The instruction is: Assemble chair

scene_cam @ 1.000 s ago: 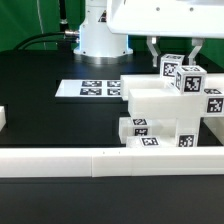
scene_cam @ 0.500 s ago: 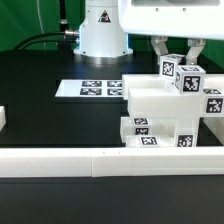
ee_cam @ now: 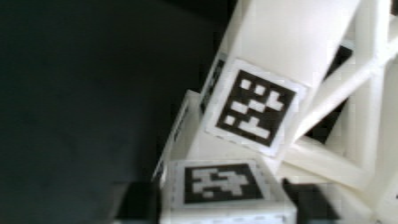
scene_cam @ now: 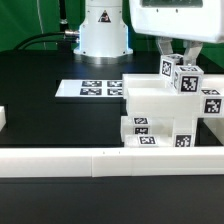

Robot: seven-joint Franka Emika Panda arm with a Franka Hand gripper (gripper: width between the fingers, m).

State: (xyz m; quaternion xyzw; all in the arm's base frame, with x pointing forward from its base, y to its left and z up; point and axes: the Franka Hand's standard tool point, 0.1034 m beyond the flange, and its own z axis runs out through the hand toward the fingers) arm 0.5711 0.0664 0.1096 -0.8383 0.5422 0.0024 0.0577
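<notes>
Chair: a white plastic blocky chair (scene_cam: 168, 112) built of flat panels, bars and cube-like ends, each face carrying small black-and-white square tags; it looks largely joined into one stepped structure
Chair position: on the black table (scene_cam: 50, 115), at the exterior view's right, just behind the long low white border rail (scene_cam: 100, 159) and near the flat white marker board (scene_cam: 91, 88)
Chair top: a tagged cube-like end stands at the highest point, tilted slightly, with a bar running off toward the exterior view's right
Gripper: the two-finger gripper (scene_cam: 177, 55) hangs right above the top cube; its fingers stand apart with a gap between them, and whether they touch the cube I cannot tell
Counts: one chair structure, one gripper, one marker board with four tags, one border rail, one small white block (scene_cam: 3, 118) at the exterior view's left edge; about eleven tags show on the chair in the exterior view
Exterior view only: the whole chair, the rail, the marker board, the robot's white base (scene_cam: 100, 30)
Wrist view only: a close look at two tags on adjoining white faces of the chair (ee_cam: 258, 130), with slanted white bars and dark table behind; the fingers are not clearly seen here
</notes>
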